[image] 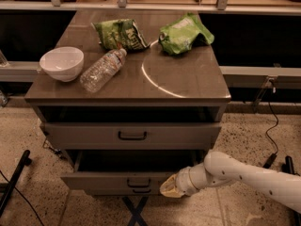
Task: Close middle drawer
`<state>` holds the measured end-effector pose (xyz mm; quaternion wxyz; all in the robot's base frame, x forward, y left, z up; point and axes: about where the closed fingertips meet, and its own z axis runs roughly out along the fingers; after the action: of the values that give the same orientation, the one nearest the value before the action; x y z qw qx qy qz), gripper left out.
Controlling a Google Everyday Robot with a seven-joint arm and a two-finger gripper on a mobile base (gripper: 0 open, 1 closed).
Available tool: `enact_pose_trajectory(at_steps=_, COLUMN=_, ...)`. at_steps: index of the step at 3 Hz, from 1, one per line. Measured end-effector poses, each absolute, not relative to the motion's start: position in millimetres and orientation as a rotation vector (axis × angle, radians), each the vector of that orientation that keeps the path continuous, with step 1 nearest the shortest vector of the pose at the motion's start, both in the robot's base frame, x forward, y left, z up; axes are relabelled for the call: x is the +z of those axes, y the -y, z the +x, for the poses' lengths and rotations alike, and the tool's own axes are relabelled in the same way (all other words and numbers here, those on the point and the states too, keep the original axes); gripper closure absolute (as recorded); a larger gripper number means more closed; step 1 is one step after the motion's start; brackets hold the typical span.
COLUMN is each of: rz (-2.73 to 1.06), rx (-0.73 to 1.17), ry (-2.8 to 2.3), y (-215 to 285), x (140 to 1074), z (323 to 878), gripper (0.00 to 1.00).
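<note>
The middle drawer (pixel 113 180) is a grey-brown low wide front with a small dark handle (pixel 138 183). It stands pulled out from the cabinet, with its dark inside showing above the front. My gripper (pixel 169 190), on the white arm (pixel 244 173) coming in from the lower right, is at the right part of that drawer's front panel, just right of the handle. The taller top drawer (pixel 131 135) with the larger handle sits pushed in above it.
On the cabinet top (pixel 183 79) are a white bowl (pixel 62 63), a clear plastic bottle (pixel 102 69) lying down and two green chip bags (pixel 120 33) (pixel 184 33). A dark X shows on the floor in front of the cabinet. A black pole (pixel 14 182) leans at the left, and a cable (pixel 273 126) hangs at the right.
</note>
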<state>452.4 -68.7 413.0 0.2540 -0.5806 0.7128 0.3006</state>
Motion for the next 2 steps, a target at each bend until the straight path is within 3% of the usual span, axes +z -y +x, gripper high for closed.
enact_pose_trajectory(at_steps=2, rz=-1.525, rx=0.807, ry=-1.897, y=66, x=412, z=475, gripper=1.0)
